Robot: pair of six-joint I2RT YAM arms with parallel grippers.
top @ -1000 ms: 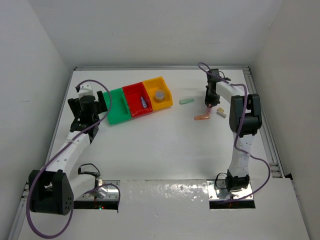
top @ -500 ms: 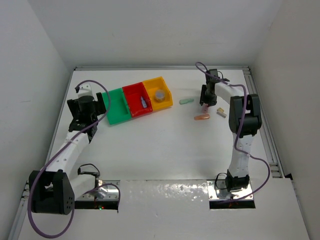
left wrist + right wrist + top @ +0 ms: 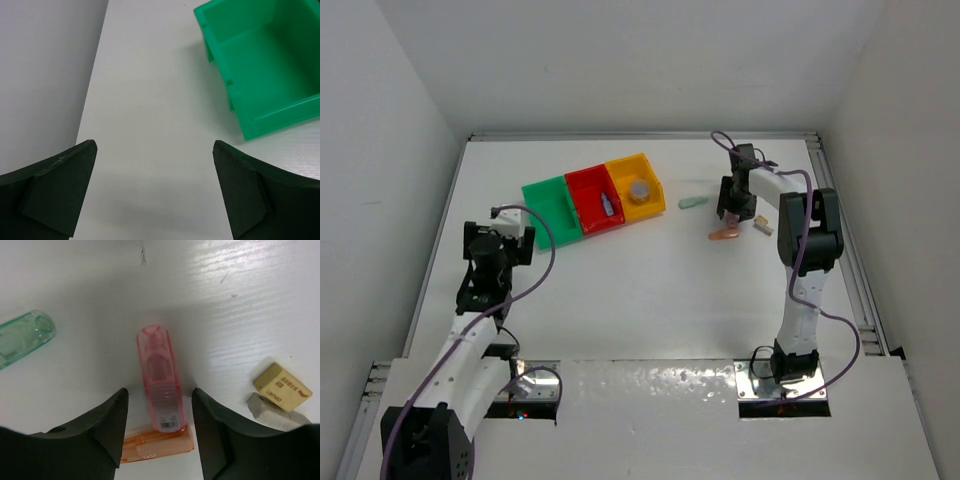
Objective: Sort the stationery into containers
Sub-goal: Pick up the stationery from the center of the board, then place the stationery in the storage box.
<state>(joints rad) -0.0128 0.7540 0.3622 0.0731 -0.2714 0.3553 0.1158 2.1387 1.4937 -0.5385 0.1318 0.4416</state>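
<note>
The three joined containers stand at the back left: green (image 3: 546,203), red (image 3: 592,195), yellow-orange (image 3: 642,172). A grey roll (image 3: 639,188) lies in the yellow-orange bin and a blue piece (image 3: 608,206) in the red one. My right gripper (image 3: 159,392) is open, its fingers on either side of a pink piece (image 3: 159,375) lying on the table, not touching it. An orange piece (image 3: 160,446) lies crosswise at the pink piece's near end. A pale green piece (image 3: 22,339) lies to the left, a tan block (image 3: 281,386) to the right. My left gripper (image 3: 154,150) is open and empty, short of the green bin (image 3: 265,65).
A small grey-white piece (image 3: 267,407) lies against the tan block. The left side wall (image 3: 45,75) runs close beside my left gripper. The table's raised right edge (image 3: 840,220) is near the right arm. The pale green piece (image 3: 693,202) and orange piece (image 3: 724,235) lie right of the bins.
My left arm has drawn back toward the near left, away from the green bin. My right gripper has shifted slightly left, near the orange piece.
</note>
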